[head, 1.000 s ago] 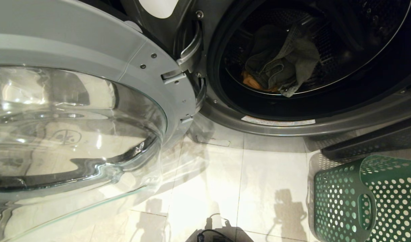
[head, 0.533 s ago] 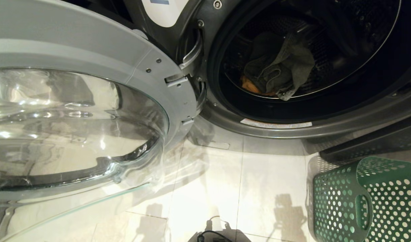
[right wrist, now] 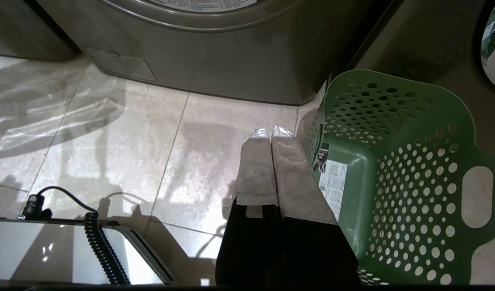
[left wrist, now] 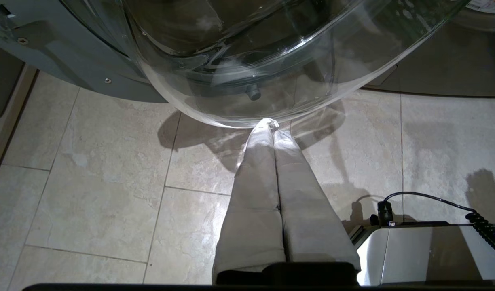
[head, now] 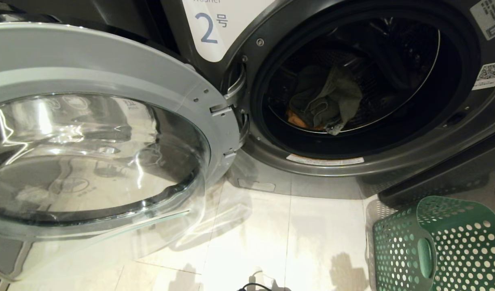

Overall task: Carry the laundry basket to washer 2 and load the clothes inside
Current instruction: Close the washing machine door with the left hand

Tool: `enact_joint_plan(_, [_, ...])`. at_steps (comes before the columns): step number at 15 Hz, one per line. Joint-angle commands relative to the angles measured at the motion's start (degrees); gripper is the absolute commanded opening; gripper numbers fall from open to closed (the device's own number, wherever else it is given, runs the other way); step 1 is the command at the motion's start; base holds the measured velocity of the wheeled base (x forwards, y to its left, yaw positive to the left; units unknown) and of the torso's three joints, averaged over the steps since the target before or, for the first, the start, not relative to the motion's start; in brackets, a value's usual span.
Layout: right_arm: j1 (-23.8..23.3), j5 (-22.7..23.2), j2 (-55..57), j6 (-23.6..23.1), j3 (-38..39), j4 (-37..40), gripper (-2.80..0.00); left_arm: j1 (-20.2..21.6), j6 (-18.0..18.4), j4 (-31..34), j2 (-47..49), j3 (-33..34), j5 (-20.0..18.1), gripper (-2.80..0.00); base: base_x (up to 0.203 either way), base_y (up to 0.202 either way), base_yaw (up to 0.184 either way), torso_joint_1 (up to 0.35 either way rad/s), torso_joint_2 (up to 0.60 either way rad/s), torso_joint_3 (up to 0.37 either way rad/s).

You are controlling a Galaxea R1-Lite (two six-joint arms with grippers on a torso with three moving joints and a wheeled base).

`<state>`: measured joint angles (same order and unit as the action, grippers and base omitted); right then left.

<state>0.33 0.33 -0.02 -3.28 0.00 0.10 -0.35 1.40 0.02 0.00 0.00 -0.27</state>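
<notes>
Clothes (head: 324,106): grey and orange garments heaped inside the drum of washer 2 (head: 393,159), a dark grey front-loader whose round glass door (head: 98,161) is swung open. Left end effector (left wrist: 270,125): fingers pressed together, empty, poised above the pale floor tiles (left wrist: 89,182) under the door glass. Right end effector (right wrist: 270,131): fingers together, empty, just beside the green perforated plastic laundry basket (right wrist: 413,194), which stands empty on the floor.

A white label (head: 215,28) on washer 2 (head: 393,153), just left of its open drum, reads "2" beside a Chinese character. QR-code stickers (head: 490,74) right of the drum and the basket's sticker (right wrist: 332,182) are too small to read.
</notes>
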Motion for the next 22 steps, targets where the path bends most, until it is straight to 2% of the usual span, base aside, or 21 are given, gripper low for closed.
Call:
enact_joint_plan(1, [0.02,0.02,0.11,-0.06,0.00,-0.01,-2.80,0.00,0.00,-0.02,0.09,0.00,0.00,-2.80,0.000,0.000,0.000,-0.002,0.00,0.203])
enact_joint_plan(18, [0.02,-0.07,0.11,0.99,0.00,-0.01,-2.80,0.00,0.00,-0.02,0.09,0.00,0.09,-2.80,0.000,0.000,0.000,0.001,0.00,0.201])
enact_joint_plan(22, [0.02,-0.07,0.11,0.99,0.00,-0.01,-2.80,0.00,0.18,0.24,0.09,0.00,-0.08,-2.80,0.000,0.000,0.000,0.005,0.00,0.085])
